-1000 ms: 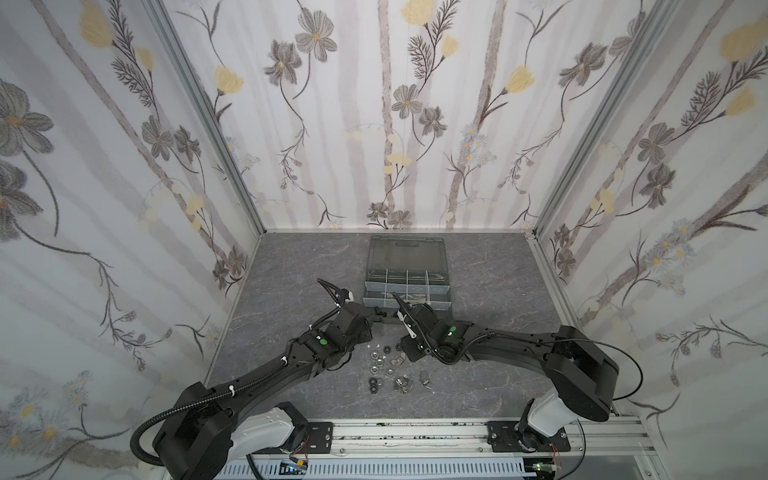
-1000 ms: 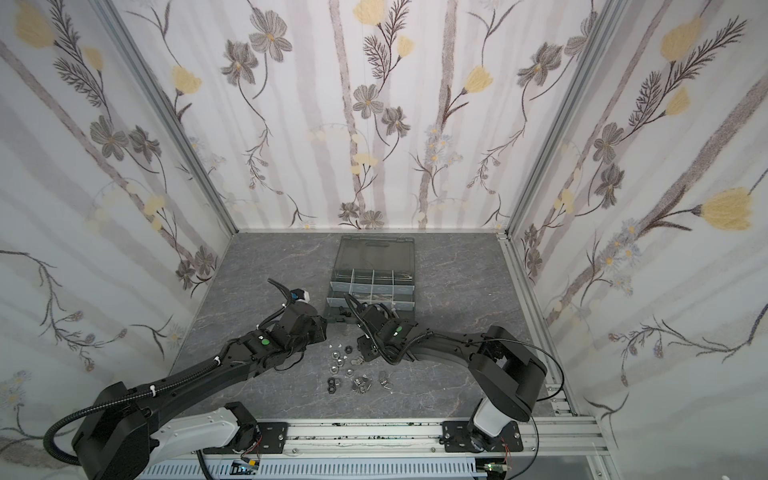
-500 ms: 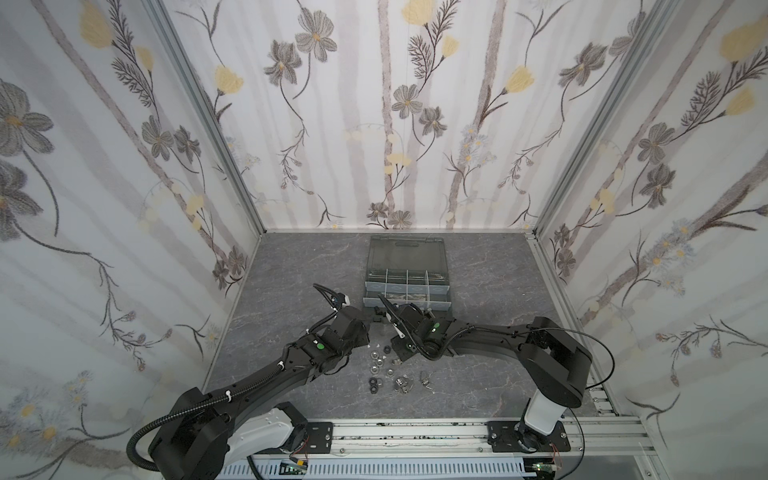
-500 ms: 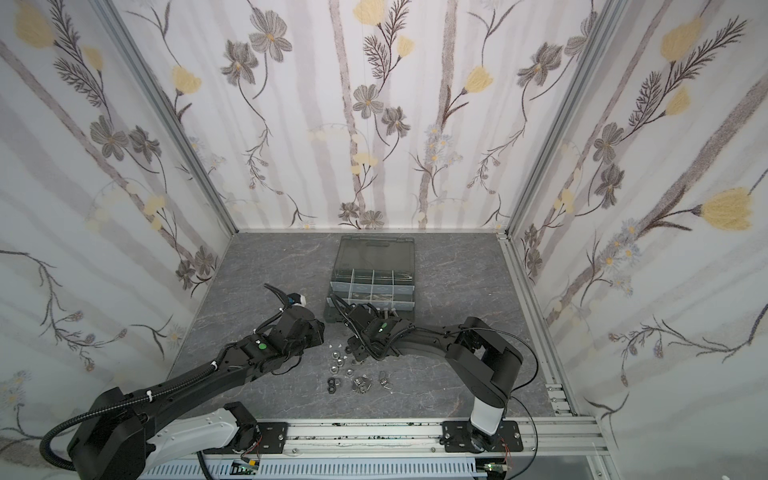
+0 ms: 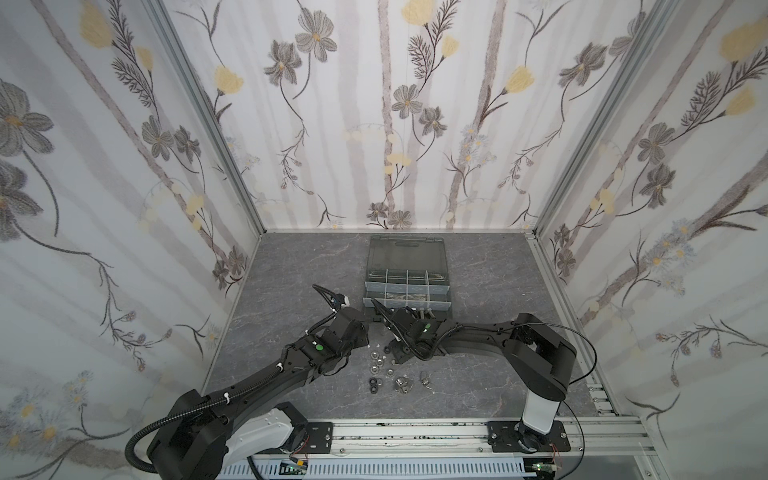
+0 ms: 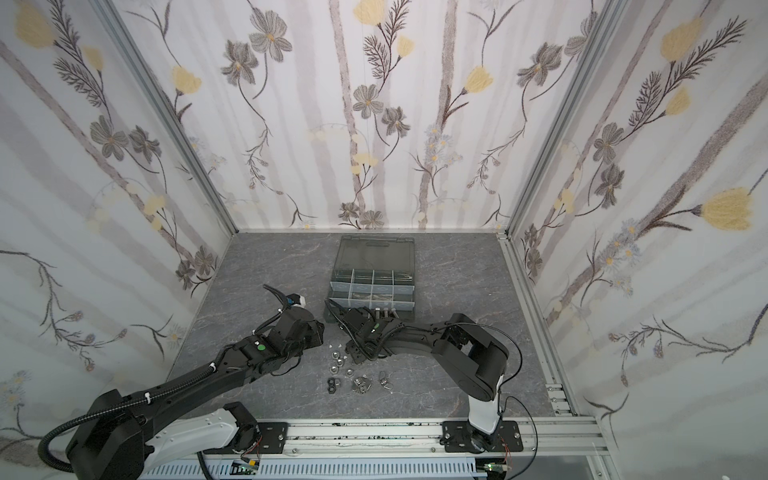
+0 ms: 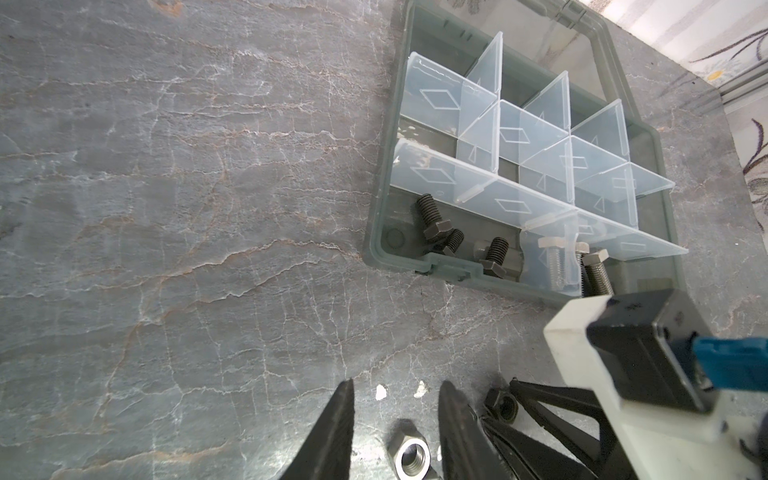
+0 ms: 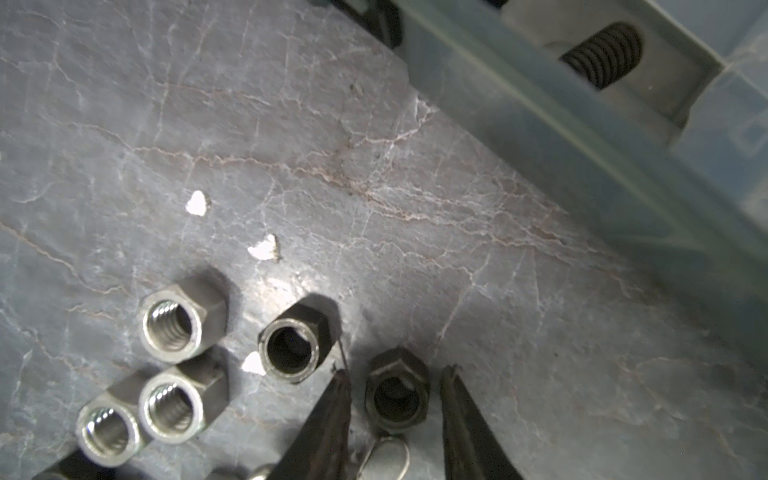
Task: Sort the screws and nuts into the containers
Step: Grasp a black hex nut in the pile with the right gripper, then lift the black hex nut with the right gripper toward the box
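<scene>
My right fingers (image 8: 336, 407) stand apart astride a black nut (image 8: 397, 395), a narrow gap on either side. My left fingers (image 7: 338, 415) are apart too, a silver nut (image 7: 409, 455) lying between them. More nuts (image 5: 380, 365) lie loose on the table (image 5: 291, 266) at lower centre in both top views, the case (image 5: 405, 255) just above them, black screws (image 7: 434, 218) in its corner cell.

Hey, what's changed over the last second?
The right arm swung its elbow in toward the middle, and the right end effector narrowed its jaws to either side of a black nut, not yet pinching it. The left end effector stayed open over a silver nut; organiser case and pile unmoved.
</scene>
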Controlling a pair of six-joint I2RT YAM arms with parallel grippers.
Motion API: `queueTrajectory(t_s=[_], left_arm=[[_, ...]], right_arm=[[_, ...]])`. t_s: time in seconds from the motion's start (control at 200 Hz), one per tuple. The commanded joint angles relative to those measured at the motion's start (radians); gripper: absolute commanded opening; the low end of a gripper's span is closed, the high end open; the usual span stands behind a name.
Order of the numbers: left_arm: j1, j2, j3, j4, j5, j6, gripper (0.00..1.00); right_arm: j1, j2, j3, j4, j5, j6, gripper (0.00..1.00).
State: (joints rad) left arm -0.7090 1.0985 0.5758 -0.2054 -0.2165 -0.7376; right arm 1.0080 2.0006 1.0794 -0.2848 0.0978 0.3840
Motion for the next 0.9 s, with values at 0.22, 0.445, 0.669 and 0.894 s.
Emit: queueTrajectory(t_s=[0.22, 0.445, 0.669, 0.894], left_arm=[[0.001, -0.006, -0.008, 0.008, -0.008, -0.008, 0.37], [0.002, -0.017, -0.013, 0.008, -0.008, -0.013, 0.37], [0.001, -0.041, -0.027, 0.008, -0.012, -0.021, 0.37], [0.001, -0.058, -0.044, 0.008, -0.012, -0.034, 0.37]], right_arm=[[0.004, 0.015, 0.005, 0.003, 0.029, 0.007, 0.25], [0.003, -0.011, 0.003, 0.011, 0.021, 0.002, 0.22], [-0.036, -0.094, 0.061, 0.003, -0.006, -0.048, 0.22], [-0.105, -0.068, 0.221, -0.008, -0.039, -0.094, 0.21]])
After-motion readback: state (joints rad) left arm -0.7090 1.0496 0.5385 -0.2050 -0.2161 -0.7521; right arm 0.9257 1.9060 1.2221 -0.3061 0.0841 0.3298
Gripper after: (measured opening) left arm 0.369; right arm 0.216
